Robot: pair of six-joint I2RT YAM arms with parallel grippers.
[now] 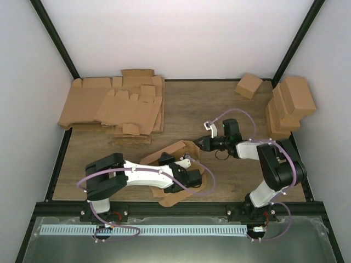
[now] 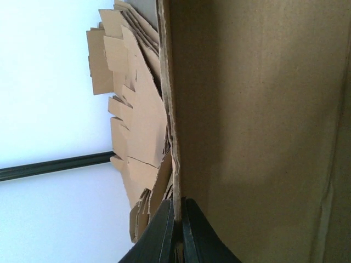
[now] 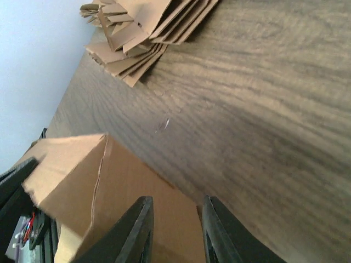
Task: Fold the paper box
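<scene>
The paper box (image 1: 174, 164) is a brown cardboard blank, partly raised, lying at the table's front centre. My left gripper (image 1: 189, 178) reaches into it from the left. In the left wrist view the left gripper (image 2: 176, 201) is shut on the thin edge of a box panel (image 2: 258, 120), which fills the right side of that view. My right gripper (image 1: 201, 143) is at the box's upper right corner. In the right wrist view its fingers (image 3: 176, 200) stand apart over a box flap (image 3: 109, 181), whose edge runs toward the right finger.
A stack of flat cardboard blanks (image 1: 118, 107) lies at the back left of the wooden table (image 1: 219, 109). Folded boxes (image 1: 290, 104) are piled at the right wall, and one small box (image 1: 248, 85) sits at the back. Black frame rails border the table.
</scene>
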